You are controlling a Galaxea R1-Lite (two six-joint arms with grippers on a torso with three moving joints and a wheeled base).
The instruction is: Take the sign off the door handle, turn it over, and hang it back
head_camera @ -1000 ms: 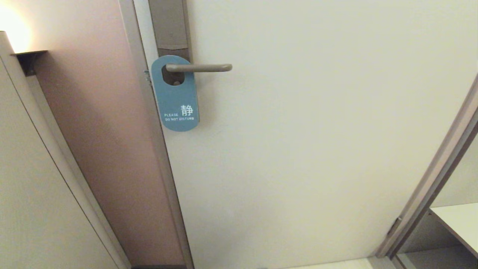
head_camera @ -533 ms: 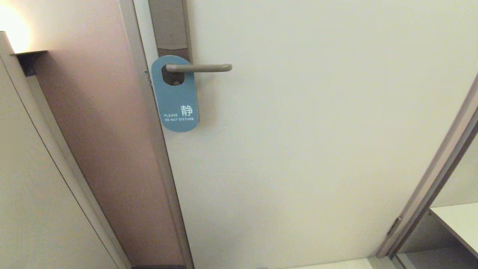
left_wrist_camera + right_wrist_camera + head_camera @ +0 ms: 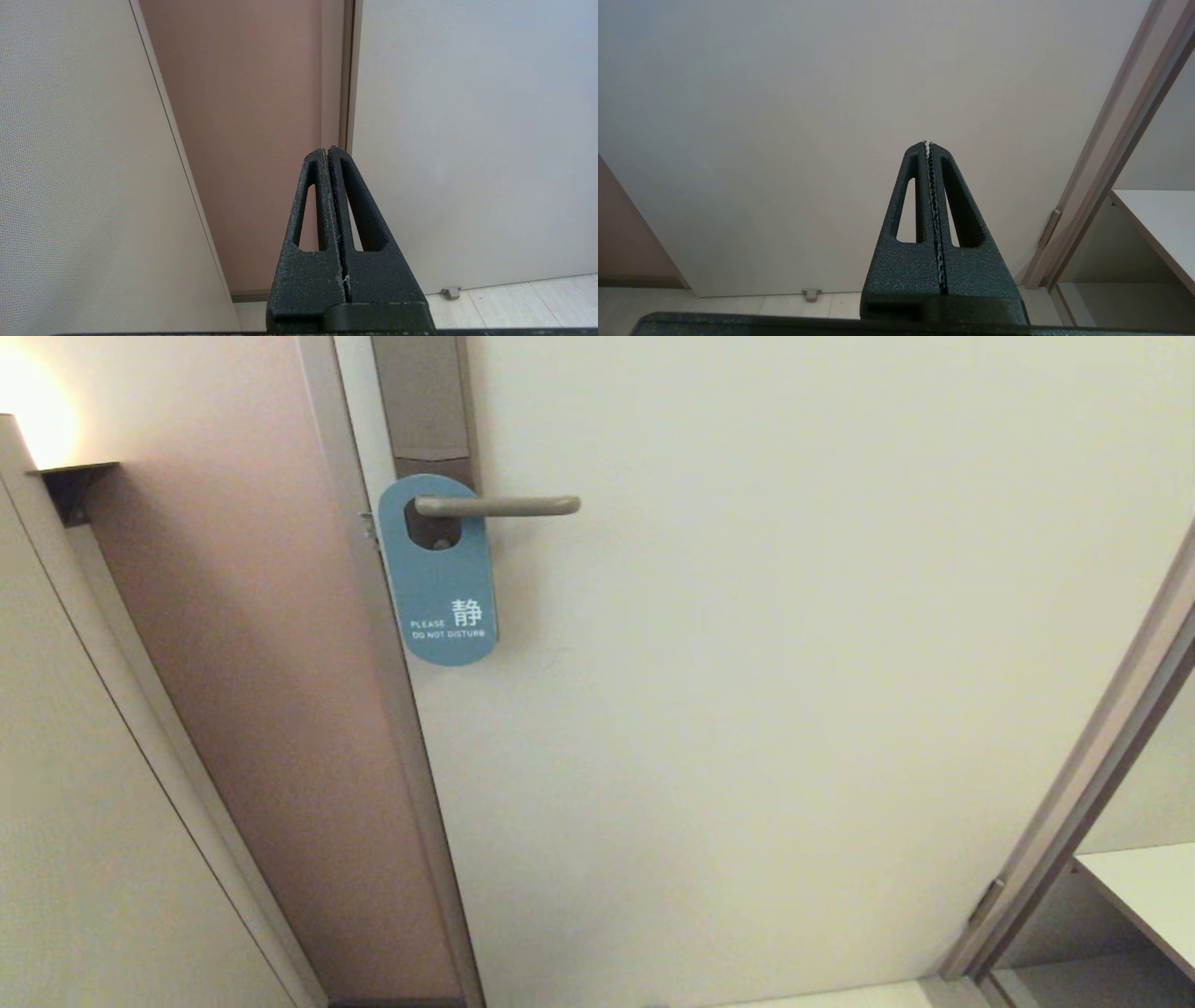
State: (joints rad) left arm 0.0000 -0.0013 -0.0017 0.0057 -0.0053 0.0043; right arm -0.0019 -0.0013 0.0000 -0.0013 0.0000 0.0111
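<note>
**Blue side out, nothing started**

Blue face forward, the sign (image 3: 439,574) hangs on the handle (image 3: 497,505) near the door's (image 3: 794,663) left edge, its oval hole looped over the lever close to the backplate (image 3: 425,401). You have every step left: lift it off, flip it, rehang it. Your left claw (image 3: 327,151) and right claw (image 3: 927,144) are both pressed closed and empty, low down and pointed at the door's foot, well apart from the sign. The door is plain and pale; a pinkish wall (image 3: 233,663) lies left, a lit lamp (image 3: 33,415) at the upper left.
</note>
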